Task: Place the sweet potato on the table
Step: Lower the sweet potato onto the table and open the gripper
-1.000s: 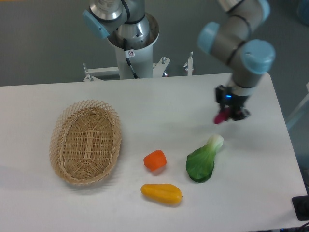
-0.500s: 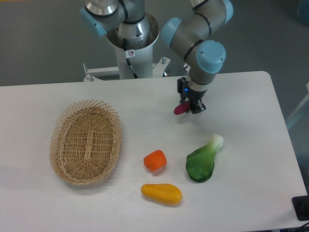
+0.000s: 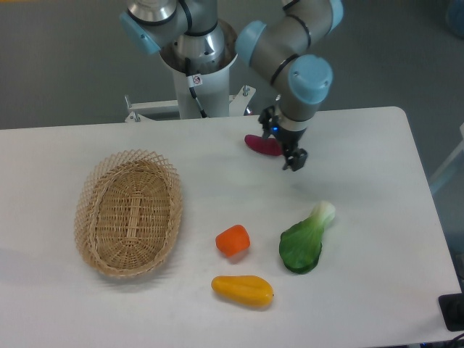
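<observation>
The magenta-purple sweet potato [image 3: 261, 144] lies flat on the white table [image 3: 362, 239] near its back edge, right of centre. My gripper [image 3: 283, 146] hangs just over the potato's right end. One dark fingertip [image 3: 296, 160] stands clear of the potato to its lower right, and the jaws look open. The potato's right end is partly hidden under the gripper.
An oval wicker basket [image 3: 129, 213] sits at the left. A short orange-red chunk [image 3: 233, 240], a yellow-orange oblong vegetable [image 3: 243, 290] and a green bok choy [image 3: 306, 240] lie in front of the gripper. The robot base [image 3: 197, 69] stands behind the table.
The arm swung left from the table's right side, carrying the sweet potato. The potato now lies flat on the table and the jaws have come apart.
</observation>
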Tool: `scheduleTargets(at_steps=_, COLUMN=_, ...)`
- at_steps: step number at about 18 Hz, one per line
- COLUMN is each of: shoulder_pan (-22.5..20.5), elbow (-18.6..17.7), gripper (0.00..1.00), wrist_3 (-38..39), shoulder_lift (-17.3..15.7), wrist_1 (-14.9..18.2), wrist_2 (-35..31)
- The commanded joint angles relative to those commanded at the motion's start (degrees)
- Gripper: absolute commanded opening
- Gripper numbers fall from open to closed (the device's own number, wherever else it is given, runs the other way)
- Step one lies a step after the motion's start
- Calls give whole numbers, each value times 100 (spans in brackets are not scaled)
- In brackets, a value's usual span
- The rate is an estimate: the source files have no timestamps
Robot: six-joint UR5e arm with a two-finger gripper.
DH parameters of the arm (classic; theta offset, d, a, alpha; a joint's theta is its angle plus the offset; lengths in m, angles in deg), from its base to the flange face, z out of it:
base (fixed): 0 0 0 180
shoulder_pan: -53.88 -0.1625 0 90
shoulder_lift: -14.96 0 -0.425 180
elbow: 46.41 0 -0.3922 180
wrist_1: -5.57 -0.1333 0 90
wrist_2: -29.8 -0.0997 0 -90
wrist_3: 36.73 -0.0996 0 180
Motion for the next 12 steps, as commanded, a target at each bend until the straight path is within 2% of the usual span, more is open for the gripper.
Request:
scheduleTargets(at_steps=5, shoulder_pan=-404, elbow=1686, gripper=100, wrist_3=-9, shoulder_lift=1080, wrist_1=-9, wrist_2=0)
scheduleTargets(at_steps=8, shoulder_pan=-484, elbow=2636, gripper=100, wrist_3=-9, shoulder_lift=1722, wrist_1=53, wrist_2=0)
scheduleTargets(at_steps=10, shoulder_pan=-607, elbow=3121, gripper=100, wrist_3=-9, shoulder_lift=2030, wrist_1=70, wrist_2=17)
scheduleTargets(at_steps=12, shoulder_pan=-677, elbow=3429, gripper=100, wrist_3=-9, shoulder_lift=2286, wrist_1=62, wrist_2=9)
